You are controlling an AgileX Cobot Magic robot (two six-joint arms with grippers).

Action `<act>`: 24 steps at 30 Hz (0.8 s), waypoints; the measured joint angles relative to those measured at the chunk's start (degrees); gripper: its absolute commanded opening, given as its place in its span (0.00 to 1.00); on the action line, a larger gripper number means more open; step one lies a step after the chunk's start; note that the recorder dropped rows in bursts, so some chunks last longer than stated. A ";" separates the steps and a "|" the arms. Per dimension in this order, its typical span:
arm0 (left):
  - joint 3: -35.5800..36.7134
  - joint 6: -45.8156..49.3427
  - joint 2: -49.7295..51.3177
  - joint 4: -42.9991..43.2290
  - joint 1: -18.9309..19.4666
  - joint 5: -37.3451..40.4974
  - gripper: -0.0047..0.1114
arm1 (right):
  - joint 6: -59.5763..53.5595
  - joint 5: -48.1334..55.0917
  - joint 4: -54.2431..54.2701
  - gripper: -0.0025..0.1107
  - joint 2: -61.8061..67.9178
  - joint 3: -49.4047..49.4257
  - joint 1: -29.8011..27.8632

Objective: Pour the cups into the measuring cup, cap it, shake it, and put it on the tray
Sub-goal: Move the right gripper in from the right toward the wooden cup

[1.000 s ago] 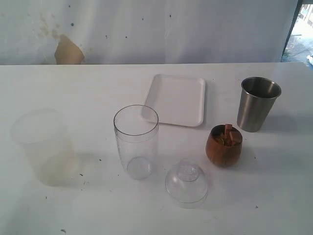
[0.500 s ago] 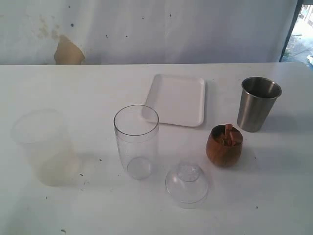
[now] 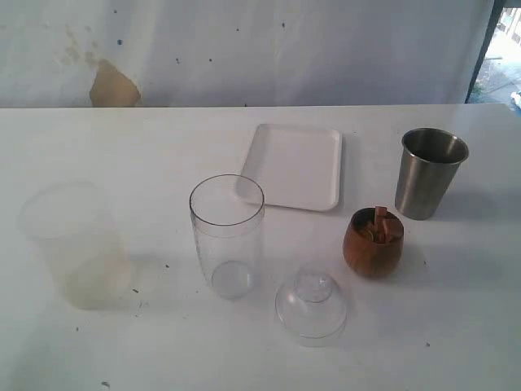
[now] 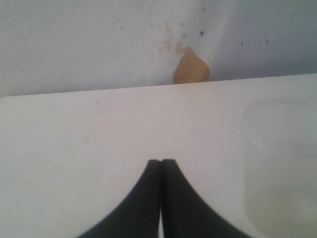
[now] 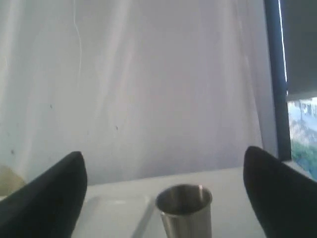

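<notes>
White tabletop [image 3: 456, 326] against a pale, stained wall. Contents as follows.

- Measuring cup [image 3: 227, 236]: clear cylinder, upright, uncapped, nothing seen inside; stands near the table's middle.
- Cap [image 3: 310, 305]: clear dome, neck up, just beside the cylinder on the camera's side.
- Wooden cup [image 3: 373, 243]: upright, brown pieces heaped inside, to the right of the cap.
- Steel tumbler [image 3: 430, 173]: upright, behind the wooden cup; contents not visible.
- Tray [image 3: 293, 165]: white, nothing on it, behind the cylinder.
- Frosted cup [image 3: 73, 244]: far left, well apart from the rest.
- Right gripper [image 5: 163, 153]: jaws spread wide, holding nothing, lined up on the tumbler, which stands beyond them.
- Left gripper [image 4: 161, 163]: fingertips pressed together, empty, with the frosted cup off to one side.

Risks, as judged: the tapered, smooth steel may slip upward out of a low or loose pinch. A hurried approach could knock the tumbler over. The light, unsteadied cylinder may topple if a rim strikes it during pouring.

Change against the earlier exterior views: none. Every item stands where it stood, and no arm shows in that view.
</notes>
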 measured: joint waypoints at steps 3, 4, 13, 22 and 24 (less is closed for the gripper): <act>0.00 0.00 0.00 0.00 0.00 0.00 0.04 | 0.00 0.57 -3.05 0.73 6.15 0.00 0.00; 0.00 0.00 0.00 0.00 0.00 0.00 0.04 | 0.00 0.16 -4.47 0.73 8.36 0.12 0.00; 0.00 0.00 0.00 0.00 0.00 0.00 0.04 | -1.18 -11.56 -9.37 0.73 28.61 0.25 0.00; 0.00 0.00 0.00 0.00 0.00 0.00 0.04 | -5.45 -21.86 -11.46 0.73 42.37 -0.01 0.00; 0.00 0.00 0.00 0.00 0.00 0.00 0.04 | -6.65 -22.20 -11.15 0.73 43.85 -0.39 0.00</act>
